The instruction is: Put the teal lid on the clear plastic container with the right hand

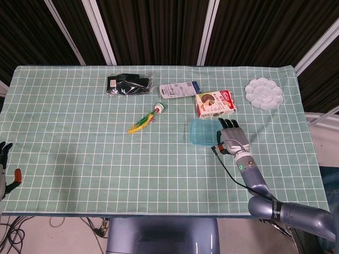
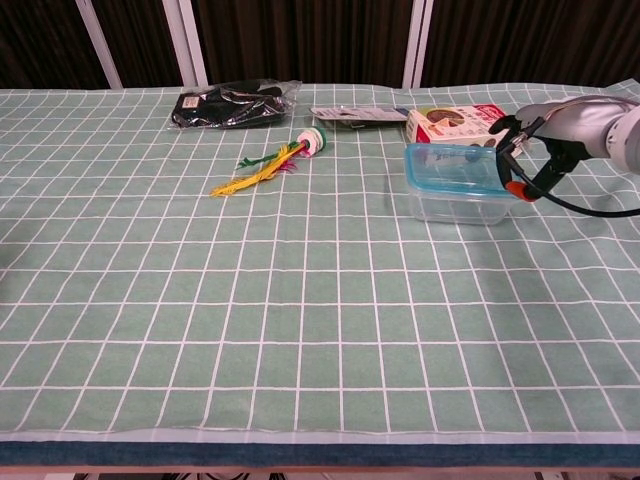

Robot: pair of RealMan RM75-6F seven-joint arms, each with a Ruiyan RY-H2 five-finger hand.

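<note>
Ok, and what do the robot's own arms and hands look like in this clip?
The right hand has dark fingers on a silvery-grey metallic body. Its grey forearm shows a small green light, a black band lower down, and a thin black cable running up to the hand, whose thumb has a red-orange tip. The left hand is only partly visible at the frame edge: dark, with a small red-orange part.

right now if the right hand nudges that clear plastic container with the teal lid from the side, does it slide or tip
Probably slides. The clear plastic container sits low and wide on the green checked tablecloth, so tipping seems unlikely. It looks empty through its walls, so likely light and easily shoved. The teal lid lies flat on top; I cannot tell if it is snapped down, so a push from the right hand might shift it.
</note>
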